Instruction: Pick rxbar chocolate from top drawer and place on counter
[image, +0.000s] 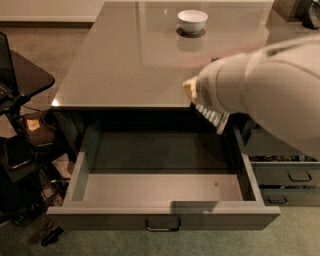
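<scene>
The top drawer (75, 182) stands pulled fully out under the counter (135, 60), and nothing shows inside it. My white arm fills the right side of the view. The gripper (202, 105) sits at the arm's left end, over the drawer's back right corner at the counter's front edge, mostly hidden by the arm. A dark bar with white lines, the rxbar chocolate (212, 116), hangs from it in the air, tilted, clear of the drawer floor.
A white bowl (192, 21) stands at the back of the counter. A black side table (27, 75) with cables and clutter below it is at the left. Narrower grey drawers (290, 175) are at the lower right.
</scene>
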